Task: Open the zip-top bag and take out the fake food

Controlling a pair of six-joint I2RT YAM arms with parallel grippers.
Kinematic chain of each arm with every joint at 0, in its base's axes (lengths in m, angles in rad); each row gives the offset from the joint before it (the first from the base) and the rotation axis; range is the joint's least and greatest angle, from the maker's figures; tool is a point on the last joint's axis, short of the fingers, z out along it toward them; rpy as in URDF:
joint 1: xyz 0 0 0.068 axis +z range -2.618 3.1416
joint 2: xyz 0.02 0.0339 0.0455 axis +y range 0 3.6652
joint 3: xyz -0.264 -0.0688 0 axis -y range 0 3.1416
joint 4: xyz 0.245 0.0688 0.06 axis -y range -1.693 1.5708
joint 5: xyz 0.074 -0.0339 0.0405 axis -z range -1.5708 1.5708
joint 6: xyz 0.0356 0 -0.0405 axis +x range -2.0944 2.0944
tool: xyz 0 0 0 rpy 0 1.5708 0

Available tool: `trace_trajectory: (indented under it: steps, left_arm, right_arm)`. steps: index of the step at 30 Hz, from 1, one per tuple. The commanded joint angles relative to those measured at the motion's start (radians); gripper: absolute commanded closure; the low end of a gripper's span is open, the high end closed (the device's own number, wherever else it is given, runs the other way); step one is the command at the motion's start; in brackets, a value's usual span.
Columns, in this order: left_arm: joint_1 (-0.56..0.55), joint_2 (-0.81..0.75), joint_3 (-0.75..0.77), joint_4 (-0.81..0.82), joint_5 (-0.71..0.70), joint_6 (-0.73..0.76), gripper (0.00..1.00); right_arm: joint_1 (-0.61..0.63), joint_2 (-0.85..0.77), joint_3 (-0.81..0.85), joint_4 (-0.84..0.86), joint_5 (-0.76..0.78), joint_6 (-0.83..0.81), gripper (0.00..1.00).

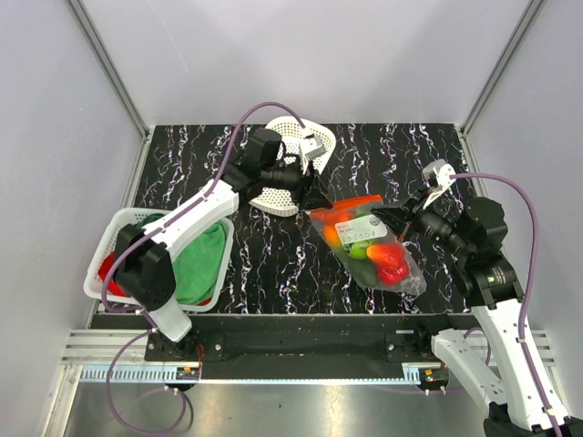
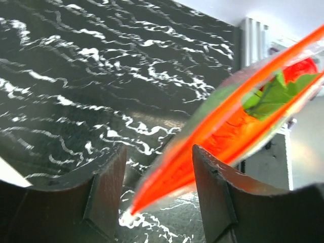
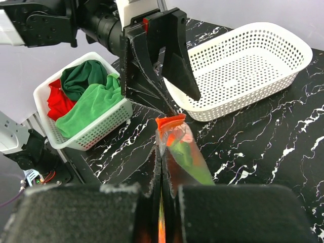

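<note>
The clear, crinkly plastic zip-top bag (image 1: 369, 255) hangs over the middle of the black marbled tabletop (image 1: 264, 264), stretched between the two arms. The glossy red, orange and green plastic fake food (image 1: 381, 253) is all inside it.

The right gripper (image 1: 407, 218) has its jaws clenched on the bag's right-hand edge. This holds the pouch up and steady, so the other arm has something taut to work against.

The left gripper (image 2: 158, 157) is at the opposite corner. Its jaws stand apart, straddling the red-orange zip strip (image 2: 212, 131) without visibly pinching it. The strip slants through the gap, closer to one finger than the other. That placement looks meant for a bite on one lip of the mouth, so the arms can pull the seal apart. Whether the seal has begun to part cannot be told, and opening is judged barely under way.

A white mesh basket (image 3: 253, 96) stands just beyond the bag, perhaps to receive the pieces. A second basket (image 1: 98, 259) at the left holds green and red folded cloths (image 1: 196, 264) and seems to play no part.
</note>
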Motion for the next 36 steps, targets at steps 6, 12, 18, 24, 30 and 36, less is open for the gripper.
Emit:
trace_trajectory:
  steps: [6,12,18,24,30,36]
  left_arm:
    - [-0.033,0.049,0.071,0.046,0.176,0.019,0.42]
    - [-0.051,0.106,0.129,0.064,0.200,-0.016,0.42]
    - [-0.056,0.091,0.100,0.082,0.269,-0.034,0.70]
    - [-0.057,0.029,-0.012,0.187,0.294,-0.122,1.00]
    - [-0.059,-0.086,-0.151,0.319,0.196,-0.287,1.00]
    - [-0.066,-0.110,-0.196,0.395,0.029,-0.557,1.00]
  right_arm:
    - [0.000,-0.005,0.007,0.083,-0.024,-0.003,1.00]
    - [0.000,-0.010,-0.001,0.087,-0.030,0.003,1.00]
    - [0.000,-0.023,-0.019,0.090,-0.018,0.013,1.00]
    - [0.001,-0.034,-0.039,0.094,0.024,0.020,1.00]
    - [0.000,-0.043,-0.065,0.060,0.226,0.054,0.83]
    - [-0.002,0.051,-0.056,-0.018,0.337,0.103,0.49]
